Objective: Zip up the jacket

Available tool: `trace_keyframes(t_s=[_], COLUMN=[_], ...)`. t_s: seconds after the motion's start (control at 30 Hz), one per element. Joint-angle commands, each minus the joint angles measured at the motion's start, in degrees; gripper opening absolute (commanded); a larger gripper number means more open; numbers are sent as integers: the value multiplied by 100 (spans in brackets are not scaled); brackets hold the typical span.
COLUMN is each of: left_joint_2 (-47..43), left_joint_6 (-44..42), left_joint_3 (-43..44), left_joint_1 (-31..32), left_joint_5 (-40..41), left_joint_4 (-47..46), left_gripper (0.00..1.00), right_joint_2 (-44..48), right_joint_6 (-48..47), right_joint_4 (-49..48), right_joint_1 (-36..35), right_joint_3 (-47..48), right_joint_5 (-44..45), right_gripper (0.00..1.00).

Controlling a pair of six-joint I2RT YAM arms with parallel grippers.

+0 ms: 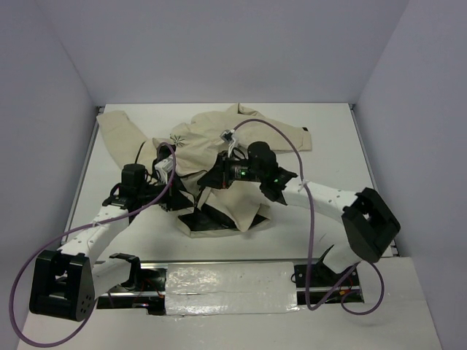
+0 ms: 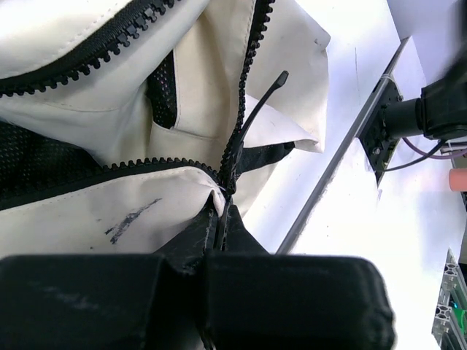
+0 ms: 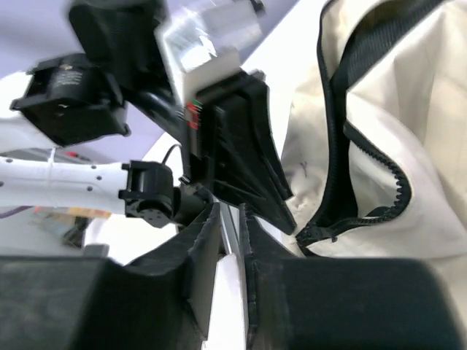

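The soft, limp jacket [image 1: 211, 127] is spread crumpled on the desk [image 1: 328, 124]. Its zipper [image 2: 244, 95] is pinched at the base by the closed left claw [image 2: 219, 219]. The right claw [image 3: 228, 215] is parted slightly and empty. The black pull tie [image 2: 259, 109] is judged the best hold.

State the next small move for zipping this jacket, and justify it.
Probably bring the right gripper, jaws slightly apart and empty, to the black pull tie: the left gripper pins the jacket at the zipper's base, and the teeth above lie apart.
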State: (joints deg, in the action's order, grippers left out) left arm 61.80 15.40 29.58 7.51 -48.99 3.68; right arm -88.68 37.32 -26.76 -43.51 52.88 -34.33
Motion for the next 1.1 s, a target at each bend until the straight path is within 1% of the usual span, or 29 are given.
trace_keyframes(t_s=[0.0,0.07,0.2,0.33,0.63,0.97,1.07], left_joint_2=[-37,-28,-10,-28,-107,-98,-98], left_joint_6=[68,86,51,25,33,33,42], left_joint_3=[-32,-40,-5,12,-49,-40,-40], left_joint_1=[-39,-30,-39,-39,-39,-39,-39], left_joint_5=[-260,-242,-207,-198,-207,-207,-198], left_joint_4=[-25,-43,27,115,141,133,141], left_gripper=[0,0,0,0,0,0,0], right_joint_2=[413,326,-34,-219,-535,-922,-993], right_joint_6=[-375,-217,-111,-155,-216,-295,-357], right_joint_4=[855,1050,1331,1323,1288,1402,1411], right_joint_1=[0,-9,-132,-299,-290,-299,-299], right_joint_3=[-102,-94,204,398,565,881,987], right_joint_5=[512,681,936,1068,1174,1218,1157], right_gripper=[25,31,35,41,42,42,35])
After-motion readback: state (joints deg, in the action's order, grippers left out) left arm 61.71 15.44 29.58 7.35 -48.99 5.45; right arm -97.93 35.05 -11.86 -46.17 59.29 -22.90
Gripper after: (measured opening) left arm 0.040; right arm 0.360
